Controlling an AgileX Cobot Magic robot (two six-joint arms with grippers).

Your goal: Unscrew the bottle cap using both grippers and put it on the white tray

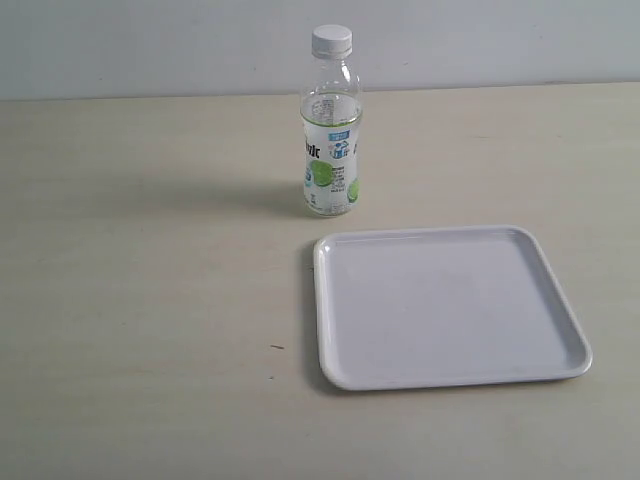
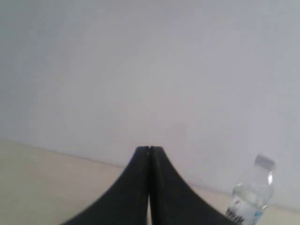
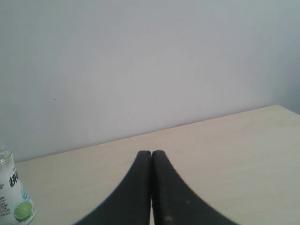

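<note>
Left pincer [image 2: 149, 149]: jaws pressed together, nothing between them, well apart from everything on the table [image 1: 140, 300].
Right pincer [image 3: 151, 152]: likewise closed tip to tip and empty-handed.
Bottle [image 1: 330, 140]: upright, ahead of both pincers; off toward the right arm's side of the left pincer, and toward the left arm's side of the right one.
Bottle cap [image 1: 331, 40]: seated on the bottle's neck, not yet touched.
White tray [image 1: 450, 305]: bare, just beside the bottle on the right arm's side (neither wrist camera catches it, so its place relative to either pincer cannot be fixed).
Stage: judged to be the very start; both pincers must spread before anything can be gripped.
Risk, tipping: a closed pincer arriving at the tall, light-looking bottle would likely knock it over.
Risk, spinning: if one pincer holds the body weakly, the whole bottle may turn with the cap.
Risk, dropped cap: a small ribbed cap pinched off-centre could slip and roll away from the tray.
</note>
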